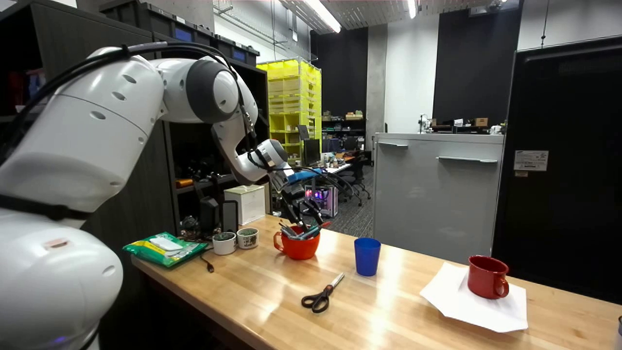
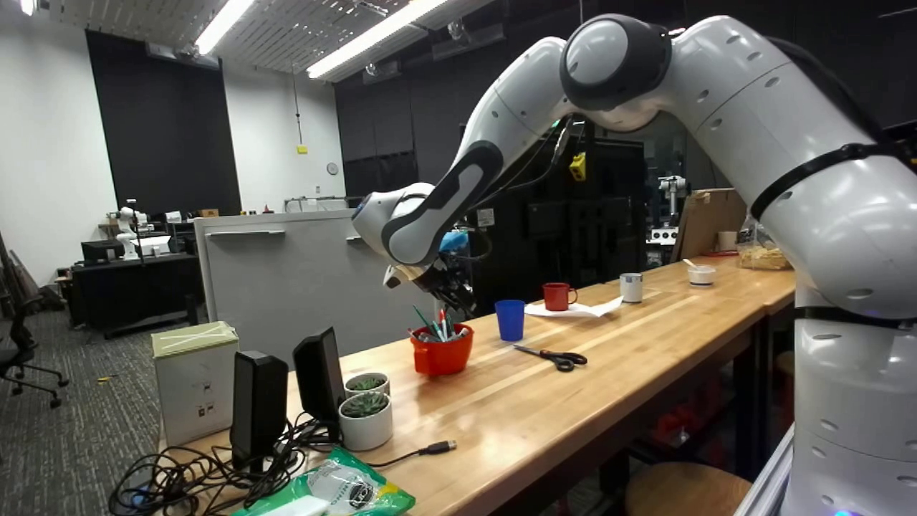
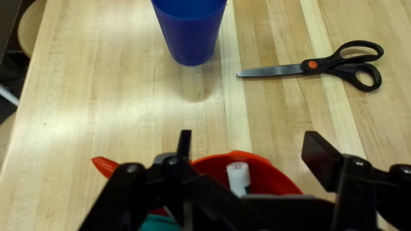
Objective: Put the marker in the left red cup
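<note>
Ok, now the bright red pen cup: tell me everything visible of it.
The bright red cup is squat and wide, red inside too, perhaps plastic, with a loop handle. It stands upright on the wooden table, between the white planters and the blue cup, touching neither. It holds pens and markers, several poking out. The spread fingers hang over it; contact with its contents is unclear.

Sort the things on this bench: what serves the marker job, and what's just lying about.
For the job: left red cup; the open jaws over it; the marker, which I can't single out, perhaps among the pens in that cup.
Just lying about: blue cup; scissors; darker red mug; white paper under it; potted plants; green packet.
</note>
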